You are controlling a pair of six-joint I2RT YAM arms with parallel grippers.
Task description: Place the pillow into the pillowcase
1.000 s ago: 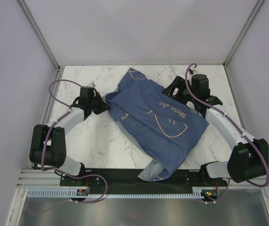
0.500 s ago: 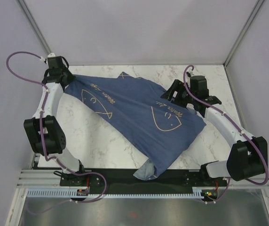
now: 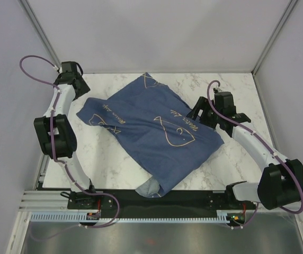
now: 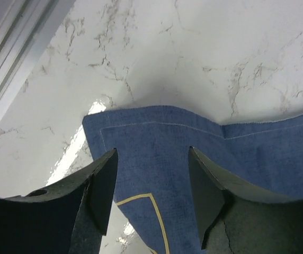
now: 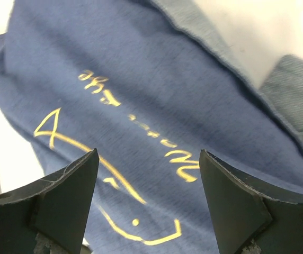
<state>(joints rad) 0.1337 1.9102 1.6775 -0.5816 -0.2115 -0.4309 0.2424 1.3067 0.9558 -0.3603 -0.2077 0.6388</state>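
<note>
Laying the pillowcase (image 3: 151, 132) flat on the table (image 3: 109, 159) looks like the step in hand. It lies spread between the arms, one corner under the left pincer (image 4: 151, 159), whose jaws stand apart and hold nothing. The right pincer (image 5: 149, 159) hangs wide open above the printed fish. No pillow shows; it may be hidden under the cloth. Find the paler hem and pinch one layer only, so the mouth opens.

Pillowcase (image 4: 152, 159) cropped by both wrist views' edges; script lettering (image 3: 187, 121) overhead illegibly small.
</note>
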